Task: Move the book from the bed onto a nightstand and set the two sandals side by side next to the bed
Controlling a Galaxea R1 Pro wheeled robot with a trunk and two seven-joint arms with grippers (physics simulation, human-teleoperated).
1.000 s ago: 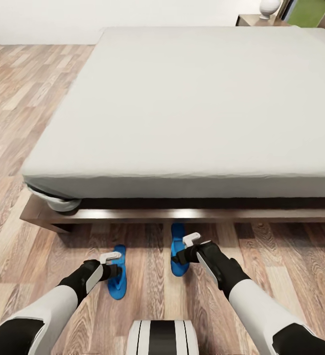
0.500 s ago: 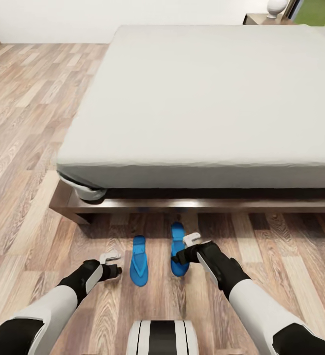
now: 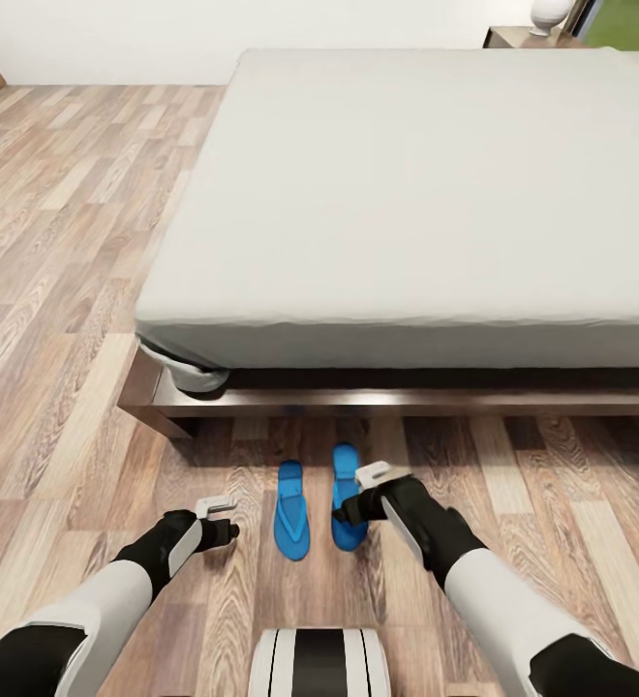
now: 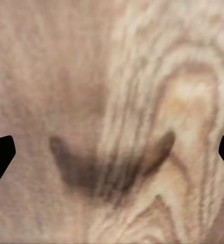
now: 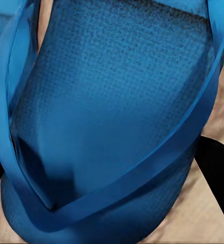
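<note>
sandals lying side by side at the foot of the bed

your right sandal [image 3: 346,494] is lying just beside the left sandal [image 3: 290,497] on the plank floor [image 3: 58,290], near the bed [image 3: 426,194]. your right gripper [image 3: 356,503] is gripping the right sandal, its strap showing close up. your left gripper [image 3: 225,521] is hovering spread and holding nothing, apart from the left sandal.

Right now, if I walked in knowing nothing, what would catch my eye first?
Probably the two bright blue flat sandals lying side by side on the brown wood-plank floor, just in front of the big low bed with the pale grey mattress. The right claw hangs over one sandal; the left claw sits open above bare floor.
</note>
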